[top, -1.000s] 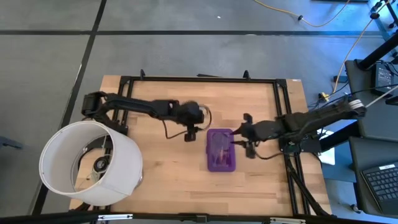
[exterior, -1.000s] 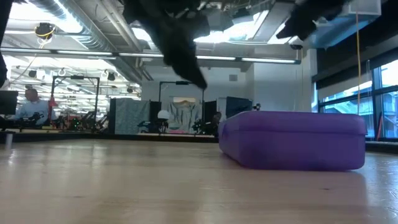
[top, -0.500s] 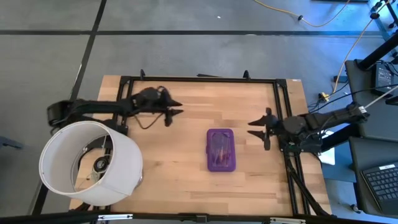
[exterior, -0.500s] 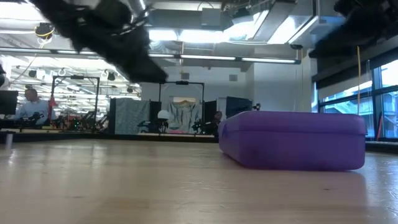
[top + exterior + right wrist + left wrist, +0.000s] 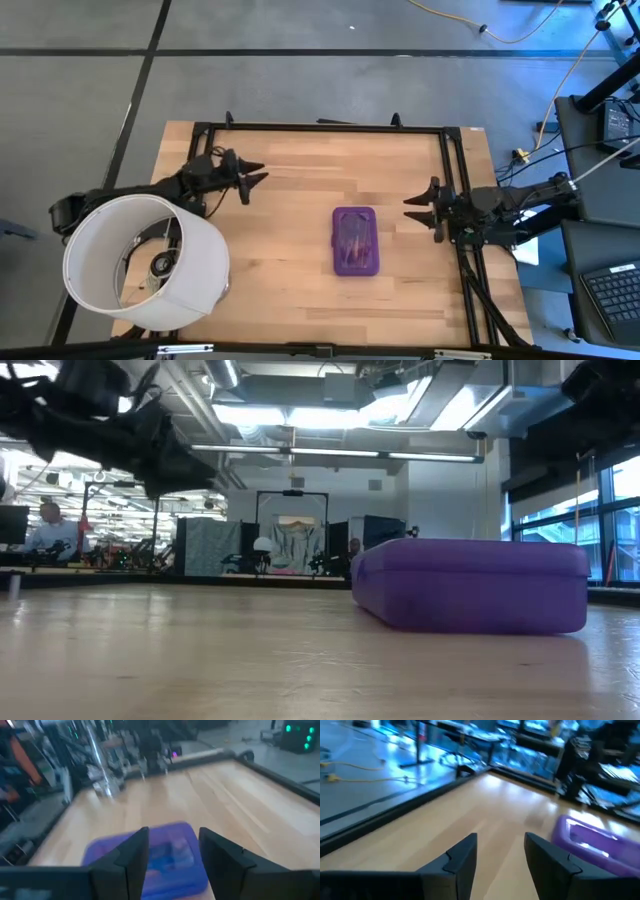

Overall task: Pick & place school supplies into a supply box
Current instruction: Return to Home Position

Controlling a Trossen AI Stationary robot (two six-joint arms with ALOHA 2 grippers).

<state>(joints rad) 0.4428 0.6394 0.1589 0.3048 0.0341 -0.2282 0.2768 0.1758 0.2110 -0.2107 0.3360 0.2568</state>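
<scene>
High view: purple supply box [image 5: 355,241], closed

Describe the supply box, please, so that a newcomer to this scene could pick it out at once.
On the wooden table, look near the middle, nearer the right gripper than the left gripper. The supply box lies flat there, lid shut: the only purple thing, small and rectangular, unlike the big white cylinder.

Supply box [image 5: 355,241] on the table [image 5: 290,290], midway, left gripper [image 5: 258,173] well to its left, right gripper [image 5: 408,208] near its right
</scene>
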